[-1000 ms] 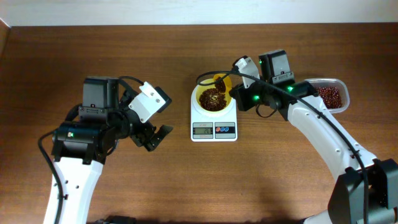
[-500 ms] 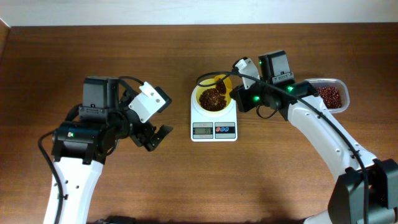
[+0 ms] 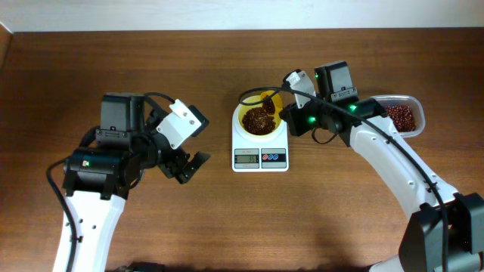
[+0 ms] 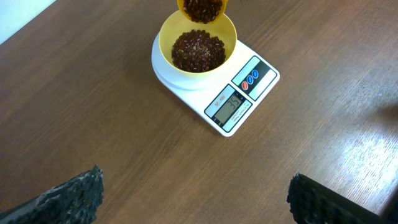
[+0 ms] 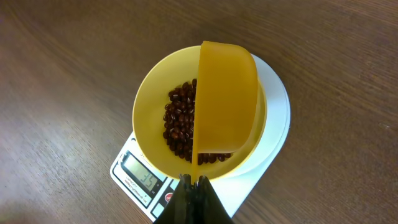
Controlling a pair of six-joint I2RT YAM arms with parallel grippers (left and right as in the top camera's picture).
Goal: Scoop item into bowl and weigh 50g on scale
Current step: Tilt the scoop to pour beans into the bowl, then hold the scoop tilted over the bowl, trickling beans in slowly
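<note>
Right fingers (image 5: 186, 199) pinch the stiff yellow scoop (image 5: 225, 99) at its near end, tilted with loose, roll-prone beans (image 5: 179, 121) above the bowl (image 5: 149, 106); left fingers (image 4: 71, 196) spread wide.

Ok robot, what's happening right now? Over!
Right gripper shut on yellow scoop, tipped over bowl. Left gripper open, empty. Bowl on scale, partly filled with beans. Nothing in the way.

One table (image 3: 151, 60) carries one scale (image 3: 260, 157), one bowl (image 4: 166, 34), one scoop (image 5: 224, 93) and one clear tub (image 3: 416, 102). Two grippers are in view, the left gripper (image 4: 196, 198) and the right gripper (image 5: 194, 190). The beans (image 4: 198, 51) are too many to count and lie in three lots: in the bowl, in the scoop and in the tub.
</note>
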